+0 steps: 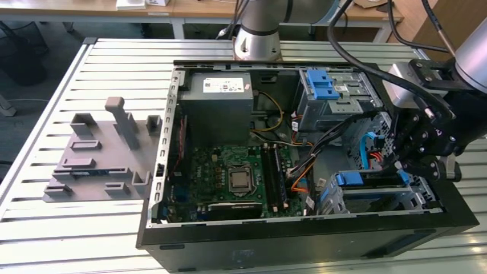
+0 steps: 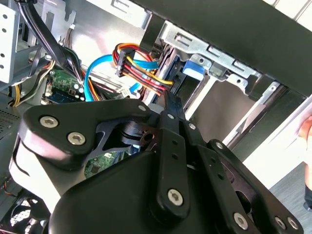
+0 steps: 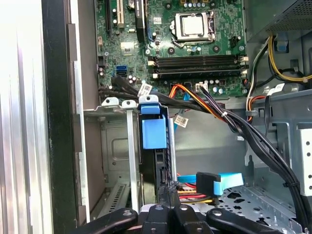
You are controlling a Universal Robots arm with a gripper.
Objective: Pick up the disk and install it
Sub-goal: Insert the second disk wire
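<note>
The disk [image 3: 162, 163] stands on edge in the metal drive cage [image 3: 109, 102] at the case's front corner, its blue carrier frame [image 3: 153, 131] at the end toward the motherboard. The exterior view shows the same blue frame [image 1: 364, 178] in the cage at that view's lower right. My gripper [image 3: 168, 191] is shut, its two black fingers pressed together with nothing between them, the tips at the disk's near end beside the red-yellow power plug. In the second wrist view the fingertips [image 2: 171, 101] point into the cage next to the cable bundle. My gripper [image 1: 405, 162] hangs over the drive cage.
The open computer case [image 1: 304, 240] lies on a slatted metal table. Inside are a grey power supply [image 1: 216, 100], a motherboard [image 1: 232, 177], an upper bay with blue latches [image 1: 323, 85] and black cables [image 3: 234, 124]. A grey fixture [image 1: 99, 151] sits at the exterior view's left. A hand [image 2: 307, 131] is nearby.
</note>
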